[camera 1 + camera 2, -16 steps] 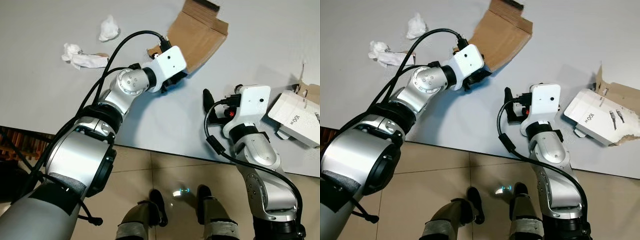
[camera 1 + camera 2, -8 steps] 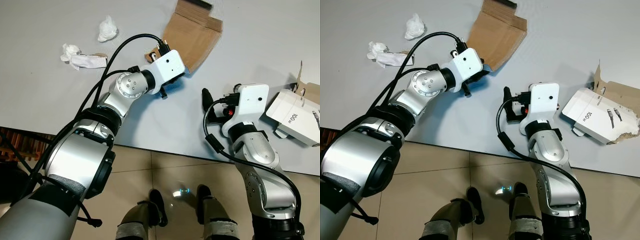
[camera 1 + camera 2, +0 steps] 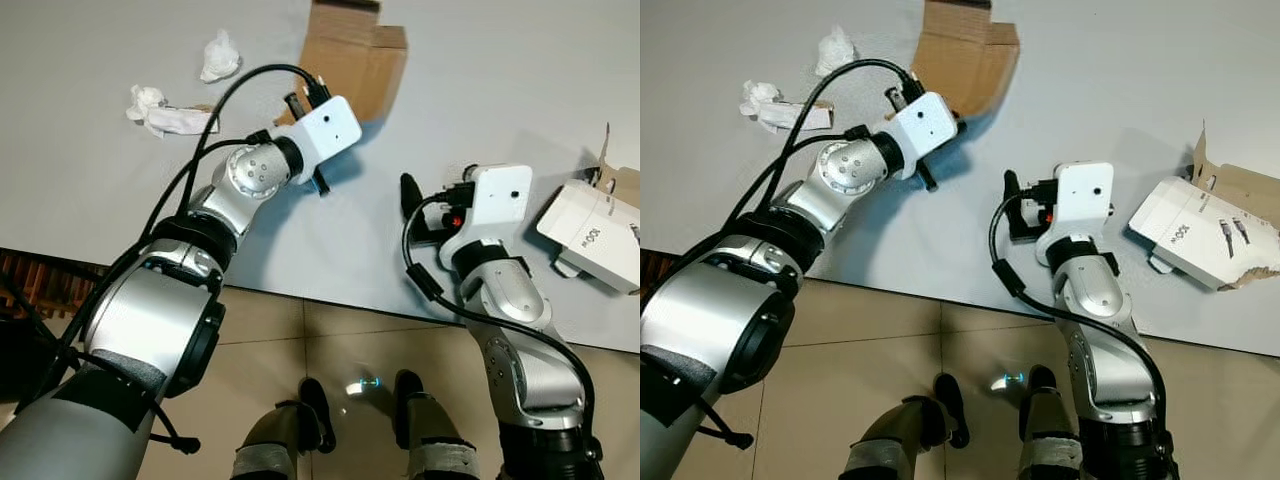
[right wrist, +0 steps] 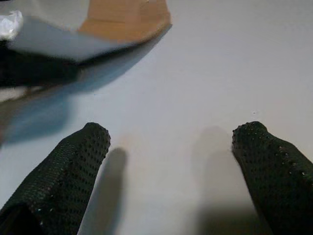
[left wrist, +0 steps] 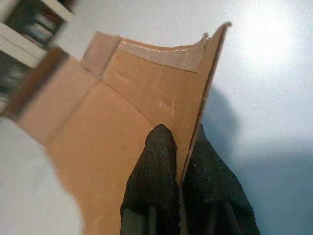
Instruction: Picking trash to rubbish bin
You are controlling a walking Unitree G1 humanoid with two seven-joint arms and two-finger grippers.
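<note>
A torn brown cardboard piece (image 3: 352, 52) is at the far middle of the grey table (image 3: 80, 180), one edge raised off the surface. My left gripper (image 5: 180, 143) is shut on the cardboard's (image 5: 112, 117) thin edge, one black finger on each face. My right gripper (image 4: 173, 147) hovers open just above bare table to the right of the cardboard, nothing between its fingers; one finger (image 3: 407, 192) shows beside its white wrist. Two crumpled white tissues (image 3: 218, 55) (image 3: 160, 112) lie at the far left.
A white product box (image 3: 590, 235) with torn brown cardboard behind it lies at the table's right side. The table's near edge runs across the view, with beige floor tiles (image 3: 300, 340) and my feet below it.
My left gripper has swung the cardboard to the left and turned it, lifting its near edge. The right arm has stayed almost still.
</note>
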